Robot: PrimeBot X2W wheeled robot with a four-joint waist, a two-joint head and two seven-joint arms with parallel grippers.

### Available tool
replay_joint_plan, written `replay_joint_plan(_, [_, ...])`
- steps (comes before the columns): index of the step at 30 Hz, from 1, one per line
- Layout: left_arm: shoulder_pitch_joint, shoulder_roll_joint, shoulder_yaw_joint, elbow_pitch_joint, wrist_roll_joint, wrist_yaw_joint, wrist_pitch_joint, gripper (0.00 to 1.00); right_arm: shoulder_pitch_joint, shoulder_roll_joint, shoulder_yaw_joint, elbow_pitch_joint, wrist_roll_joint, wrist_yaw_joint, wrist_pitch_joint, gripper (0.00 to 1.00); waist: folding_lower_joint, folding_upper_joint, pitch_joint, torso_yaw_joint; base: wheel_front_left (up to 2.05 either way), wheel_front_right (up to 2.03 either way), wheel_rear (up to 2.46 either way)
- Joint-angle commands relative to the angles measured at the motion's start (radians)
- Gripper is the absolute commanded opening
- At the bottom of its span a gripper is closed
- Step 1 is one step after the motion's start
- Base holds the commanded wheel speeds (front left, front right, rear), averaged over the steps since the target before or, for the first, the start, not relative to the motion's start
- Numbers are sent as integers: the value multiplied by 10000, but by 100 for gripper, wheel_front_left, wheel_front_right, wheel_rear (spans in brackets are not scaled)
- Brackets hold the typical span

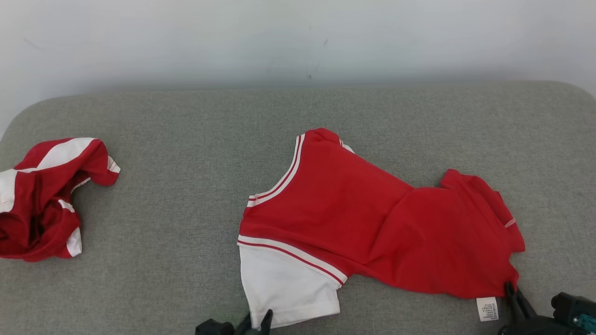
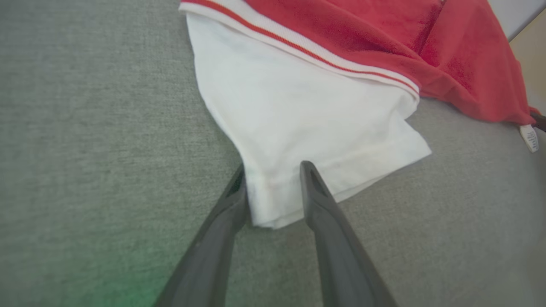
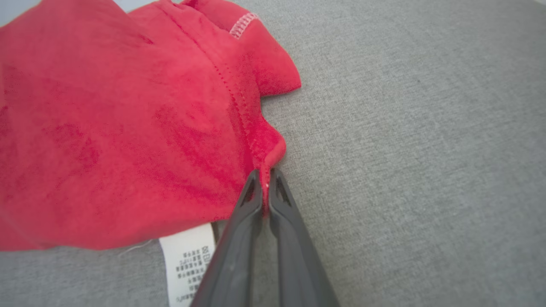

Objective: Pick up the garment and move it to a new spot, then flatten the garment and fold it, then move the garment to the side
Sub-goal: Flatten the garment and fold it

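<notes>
The garment (image 1: 372,223), a red top with striped trim and a white sleeve (image 1: 284,284), lies spread but rumpled on the grey bench (image 1: 186,135), right of centre and toward the near edge. The left gripper (image 2: 273,170) is released, its two fingers standing apart on either side of the sleeve's near hem corner, with cloth between them. The right gripper (image 3: 264,175) is clenched on a small fold of red hem at the garment's near right corner, just right of the white care label (image 1: 487,308). A crumpled red-and-white cloth (image 1: 46,200) sits at the bench's left edge, well apart
</notes>
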Motion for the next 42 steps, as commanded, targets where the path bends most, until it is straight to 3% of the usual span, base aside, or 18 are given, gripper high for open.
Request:
replay_joint_plan(1, [129, -181, -220, 61, -204, -39, 133, 0, 155, 1, 9, -199, 105, -25, 21, 0, 1, 1, -54, -24, 0, 0, 0])
replay_joint_plan(6, [19, -63, 148, -1008, -726, -14, 62, 0, 374, -169, -208, -1613, 99, -25, 5, 0, 1, 1, -117, -42, 0, 0, 0])
replay_joint_plan(14, [-991, 651, 801, -2900, -1186, -15, 60, 0, -391, -538, 24, -3374, 379, -25, 3, 0, 1, 1, 25, -268, 0, 0, 0])
replay_joint_plan(18, [-2763, 1221, 712, -3473, -1779, -15, 583, 0, -1719, -927, 461, -3882, 673, -25, 315, 0, 1, 1, 482, -430, 0, 0, 0])
replay_joint_plan(20, [-3872, 1242, 902, -3685, -2461, -15, 1075, 0, -2703, -1045, 606, -3989, 904, -25, 549, 0, 1, 1, 934, -538, 0, 0, 0])
replay_joint_plan(24, [-6662, 1575, 1245, -3701, -2962, -15, 1956, 0, -4967, -1200, 712, -3799, 1227, -25, 1034, 0, 1, 1, 2105, -746, 0, 0, 0])
replay_joint_plan(31, [-12527, 1732, 1414, -2224, -2248, 19, 2962, 0, -10107, -1302, 742, -2802, 1801, -25, 1980, 0, 1, 1, 4524, -1056, 0, 0, 0])
replay_joint_plan(37, [-15863, 1564, 1416, -704, -1719, 17, 2767, 0, -13294, -1410, 631, -1497, 1897, -25, 2110, 0, 1, 1, 5352, -1170, 0, 0, 0])
replay_joint_plan(42, [-17499, 1381, 1262, 498, -1426, 0, 2223, 0, -15018, -1525, 808, -352, 1613, -25, 1878, 0, 1, 1, 5568, -1093, 0, 0, 0])
